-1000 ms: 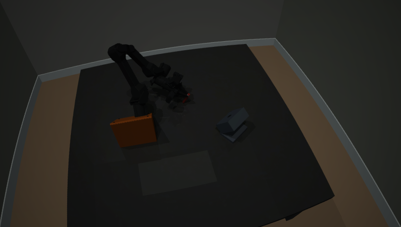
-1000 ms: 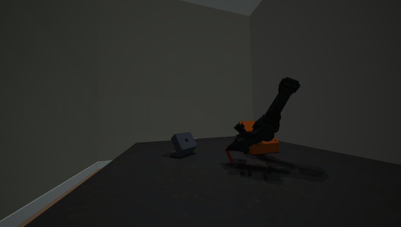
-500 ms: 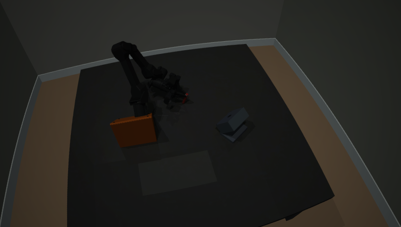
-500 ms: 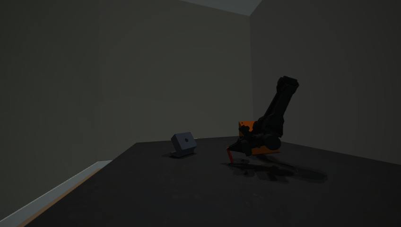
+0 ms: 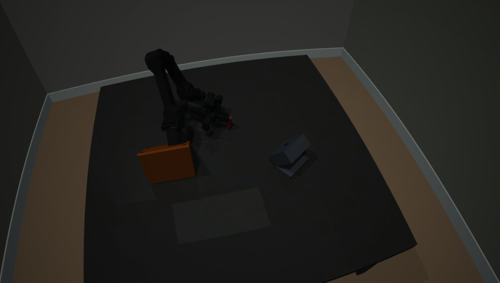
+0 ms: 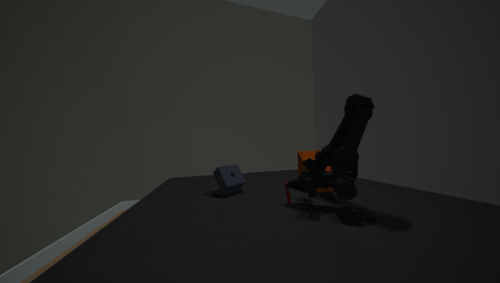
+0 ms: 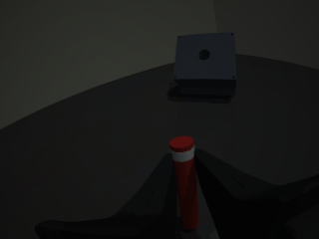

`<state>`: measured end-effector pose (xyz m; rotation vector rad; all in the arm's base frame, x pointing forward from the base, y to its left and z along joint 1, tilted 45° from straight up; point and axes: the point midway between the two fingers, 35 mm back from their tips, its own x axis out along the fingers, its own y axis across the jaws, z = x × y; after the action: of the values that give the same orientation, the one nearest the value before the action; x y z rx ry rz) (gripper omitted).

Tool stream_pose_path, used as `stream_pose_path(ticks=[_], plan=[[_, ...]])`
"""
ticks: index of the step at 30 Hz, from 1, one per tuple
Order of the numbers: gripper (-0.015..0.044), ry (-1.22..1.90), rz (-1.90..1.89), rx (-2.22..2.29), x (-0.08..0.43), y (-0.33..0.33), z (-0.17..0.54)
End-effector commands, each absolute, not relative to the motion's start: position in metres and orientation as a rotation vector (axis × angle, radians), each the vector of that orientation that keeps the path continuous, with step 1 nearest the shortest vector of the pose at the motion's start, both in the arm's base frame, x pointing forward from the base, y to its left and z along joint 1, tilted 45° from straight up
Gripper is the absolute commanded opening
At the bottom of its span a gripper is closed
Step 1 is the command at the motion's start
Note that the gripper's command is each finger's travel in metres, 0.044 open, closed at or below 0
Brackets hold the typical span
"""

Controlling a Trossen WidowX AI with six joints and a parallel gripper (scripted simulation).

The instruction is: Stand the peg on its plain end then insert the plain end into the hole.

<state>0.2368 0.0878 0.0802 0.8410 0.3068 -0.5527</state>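
The red peg is nearly upright, its white-banded end up and its plain end down. In the exterior view its top leans slightly left, and its lower end is at or just above the table. My gripper is shut on the peg just below the white band, reaching in nearly level from the side. The grey sloped panel stands apart from the peg; its dark hole shows in its face.
An orange box stands beside the arm's base. A paler rectangle shows on the table surface. In the wrist view the panel is beyond the peg, up and slightly right.
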Motion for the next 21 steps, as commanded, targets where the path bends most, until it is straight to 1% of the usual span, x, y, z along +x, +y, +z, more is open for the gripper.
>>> stream_pose_path(ticks=[1,21], plan=[[0.0051,0.284,-0.559,0.841,0.2367,0.09,0.0823],[0.0051,0.306,-0.55,0.836,0.2356,0.0923,0.0786]])
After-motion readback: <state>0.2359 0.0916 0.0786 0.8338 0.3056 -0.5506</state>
